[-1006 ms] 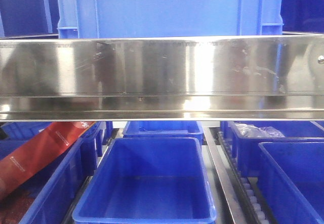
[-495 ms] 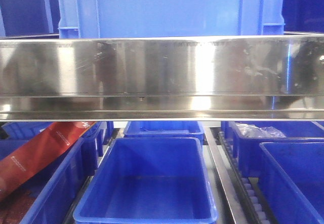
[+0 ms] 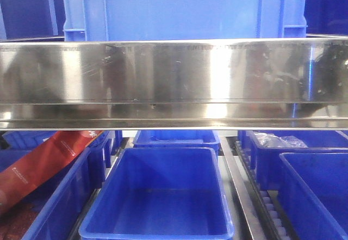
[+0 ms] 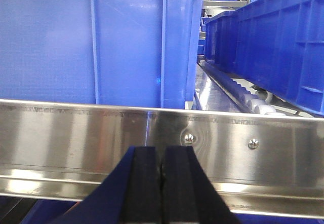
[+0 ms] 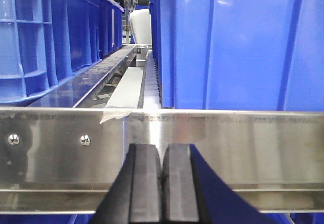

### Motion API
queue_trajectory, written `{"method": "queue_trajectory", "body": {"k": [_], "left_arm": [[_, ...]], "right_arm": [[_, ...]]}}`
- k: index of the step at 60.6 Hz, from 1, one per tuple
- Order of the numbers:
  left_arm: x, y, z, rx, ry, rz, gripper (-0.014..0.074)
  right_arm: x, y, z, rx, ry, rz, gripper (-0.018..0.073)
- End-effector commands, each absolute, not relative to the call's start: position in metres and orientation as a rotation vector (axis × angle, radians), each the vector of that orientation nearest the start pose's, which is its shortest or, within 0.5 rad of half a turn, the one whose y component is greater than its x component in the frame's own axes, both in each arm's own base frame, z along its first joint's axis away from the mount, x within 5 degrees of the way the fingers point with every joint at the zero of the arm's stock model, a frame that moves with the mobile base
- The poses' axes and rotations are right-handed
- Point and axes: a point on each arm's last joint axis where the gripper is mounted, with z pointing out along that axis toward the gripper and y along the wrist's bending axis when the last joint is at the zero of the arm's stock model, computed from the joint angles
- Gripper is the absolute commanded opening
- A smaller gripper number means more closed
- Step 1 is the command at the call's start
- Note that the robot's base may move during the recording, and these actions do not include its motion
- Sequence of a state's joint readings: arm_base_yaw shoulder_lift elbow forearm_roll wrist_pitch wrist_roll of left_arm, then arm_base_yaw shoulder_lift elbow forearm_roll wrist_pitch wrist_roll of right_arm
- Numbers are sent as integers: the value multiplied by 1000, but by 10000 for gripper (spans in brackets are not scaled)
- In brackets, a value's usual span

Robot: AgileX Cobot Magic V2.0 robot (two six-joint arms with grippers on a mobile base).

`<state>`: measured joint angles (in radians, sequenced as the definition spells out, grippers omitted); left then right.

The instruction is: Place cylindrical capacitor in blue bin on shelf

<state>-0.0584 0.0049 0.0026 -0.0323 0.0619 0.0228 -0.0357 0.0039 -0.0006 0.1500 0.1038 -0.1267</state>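
The shelf's mirror-like steel front rail [image 3: 174, 82] spans the front view, with a large blue crate [image 3: 179, 9] on the tier above it. Under it, an empty blue bin [image 3: 157, 196] stands in the centre of the lower tier. No cylindrical capacitor shows in any view. My left gripper [image 4: 162, 152] is shut, pads pressed together, right in front of the rail [image 4: 76, 133]. My right gripper [image 5: 162, 149] is shut too and faces the rail [image 5: 243, 143] just as closely. Neither gripper appears in the front view.
A red packet [image 3: 43, 161] leans out of the lower left bin. A clear plastic bag [image 3: 274, 140] lies in a bin at the right, beside another blue bin [image 3: 321, 196]. Roller tracks [image 4: 238, 87] run between tall blue crates [image 4: 101, 41] [image 5: 243, 41] on the upper tier.
The front view has drifted very slightly to the left. A dark reflection has appeared at the right end of the rail. Bins and crate have not moved.
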Motion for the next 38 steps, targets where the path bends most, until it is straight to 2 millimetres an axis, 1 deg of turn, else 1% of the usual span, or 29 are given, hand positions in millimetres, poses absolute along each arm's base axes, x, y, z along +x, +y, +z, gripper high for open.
{"method": "queue_trajectory", "body": {"k": [1, 38], "left_arm": [[56, -3, 210, 28, 1520, -64, -83], [56, -3, 210, 28, 1520, -64, -83]], "right_arm": [[56, -1, 206, 38, 1563, -5, -99], [56, -1, 206, 38, 1563, -5, -99]]}}
